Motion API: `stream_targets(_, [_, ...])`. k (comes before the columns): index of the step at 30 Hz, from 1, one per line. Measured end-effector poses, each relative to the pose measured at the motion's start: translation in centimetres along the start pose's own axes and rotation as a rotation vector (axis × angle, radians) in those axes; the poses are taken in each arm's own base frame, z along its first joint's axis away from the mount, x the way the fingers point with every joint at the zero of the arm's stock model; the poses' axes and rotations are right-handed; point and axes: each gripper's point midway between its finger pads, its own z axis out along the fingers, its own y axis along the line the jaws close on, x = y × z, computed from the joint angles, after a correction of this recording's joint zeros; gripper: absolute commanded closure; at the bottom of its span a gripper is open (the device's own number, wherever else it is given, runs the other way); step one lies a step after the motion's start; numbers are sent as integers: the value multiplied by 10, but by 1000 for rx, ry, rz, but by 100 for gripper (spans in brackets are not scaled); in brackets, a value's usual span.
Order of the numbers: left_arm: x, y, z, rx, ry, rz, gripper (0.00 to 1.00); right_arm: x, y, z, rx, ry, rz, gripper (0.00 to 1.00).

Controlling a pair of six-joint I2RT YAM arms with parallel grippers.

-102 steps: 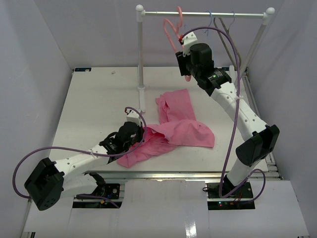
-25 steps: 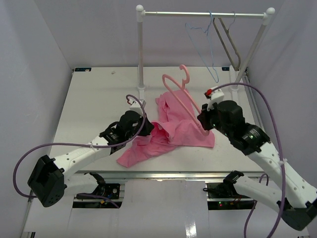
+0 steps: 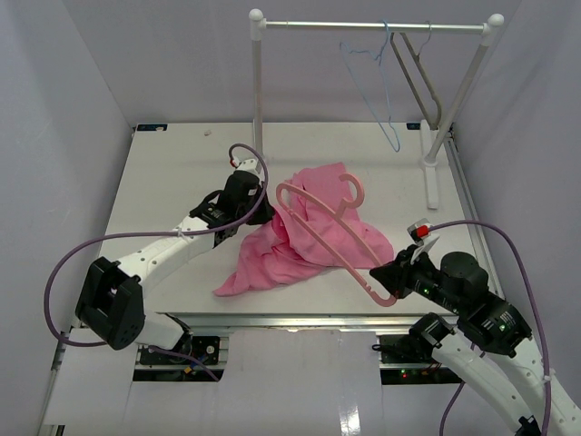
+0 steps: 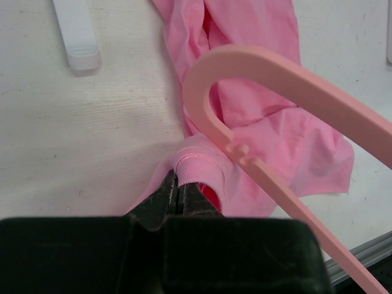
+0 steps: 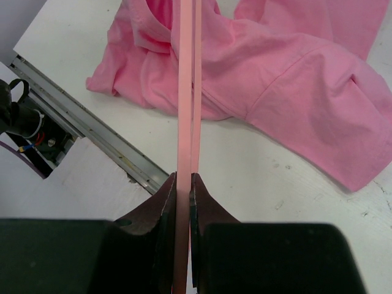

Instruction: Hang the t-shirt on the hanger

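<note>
The right end effector (image 5: 182, 179) is pinched tight on the hanger (image 4: 275, 72), holding it over the t-shirt (image 3: 272, 263). The t-shirt lies bunched on the worktop (image 3: 163, 182). The left end effector (image 4: 179, 187) pinches the collar beside the hanger's end. The shirt is not on the hanger yet.

Your left gripper (image 4: 178, 187) sits at the bottom edge, its jaws pressed together on a ribbed band of the shirt (image 4: 251, 24), which spreads away up and to the right over the table (image 4: 92, 135). The hanger (image 4: 294, 76) crosses from the right, and its rounded end curls down just beside the pinched band. A white rack foot (image 4: 76, 33) lies top left.
</note>
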Motion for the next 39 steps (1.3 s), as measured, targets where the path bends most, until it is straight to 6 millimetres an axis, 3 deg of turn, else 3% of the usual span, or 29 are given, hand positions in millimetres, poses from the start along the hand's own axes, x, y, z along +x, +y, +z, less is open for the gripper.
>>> stream_targets(7, [-8,10,11,-42,20,-19,100,8,6,-14,-38,-2,-2,92])
stream_targets(16, [-1,25,20,-75,61,-46,100,12,17,-34,-96,-17,-4,92])
stream_targets(39, [-16,9,7,-10,48,-7,100,38,11,-18,-102,69,22,92])
